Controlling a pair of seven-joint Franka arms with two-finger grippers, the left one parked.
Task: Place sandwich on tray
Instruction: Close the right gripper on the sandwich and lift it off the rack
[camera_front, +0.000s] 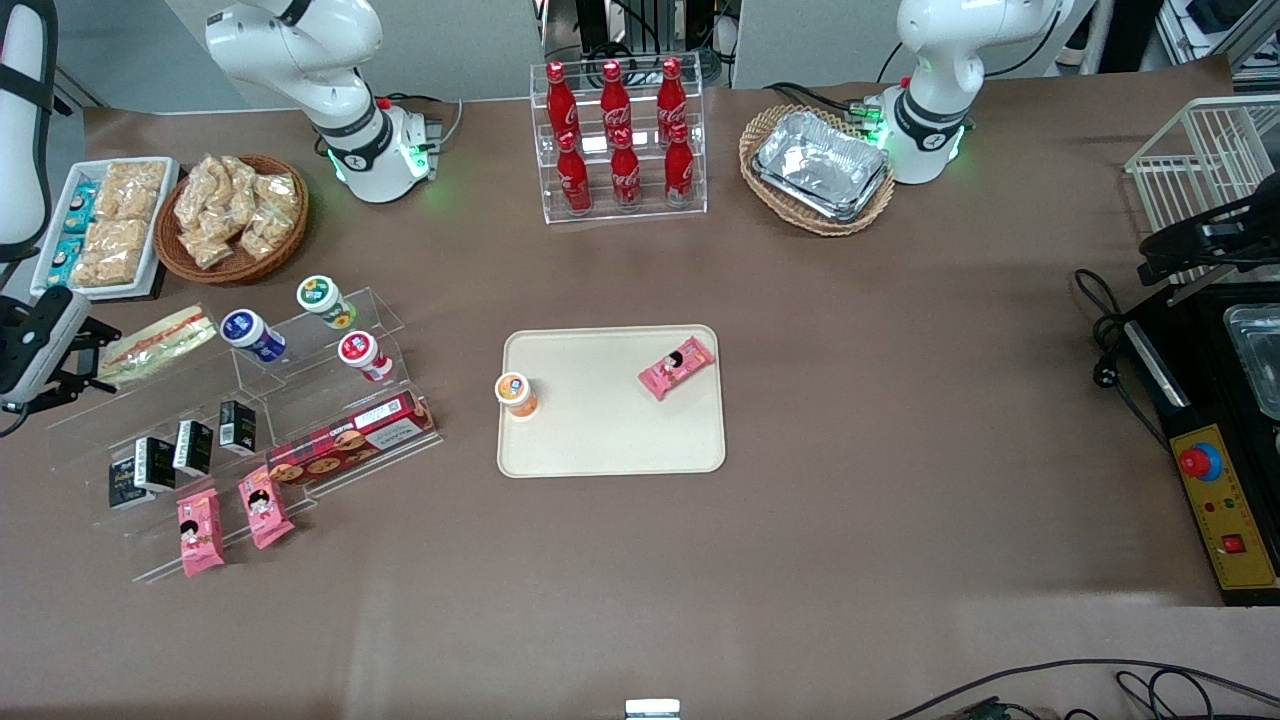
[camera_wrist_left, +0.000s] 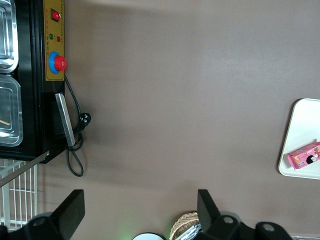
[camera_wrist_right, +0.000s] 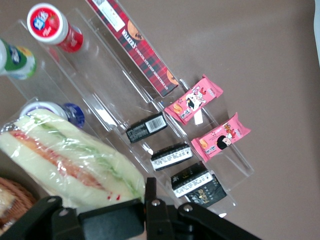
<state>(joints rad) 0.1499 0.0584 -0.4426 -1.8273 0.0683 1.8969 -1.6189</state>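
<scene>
1. The sandwich (camera_front: 158, 343) is a soft pale wedge in glossy clear wrap, held above the clear acrylic rack (camera_front: 330, 375).
2. The tray (camera_front: 611, 440) is matte, cream, flat, with rounded corners.
3. The gripper (camera_front: 45, 350) is holding the sandwich at the working arm's end.

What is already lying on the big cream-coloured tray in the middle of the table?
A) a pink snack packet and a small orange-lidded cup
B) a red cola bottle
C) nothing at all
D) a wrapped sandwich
A: the flat cream-beige rectangular tray holds a pink snack packet and a small orange-lidded cup; the clear-wrapped triangular sandwich is held in the right arm's gripper.
</scene>
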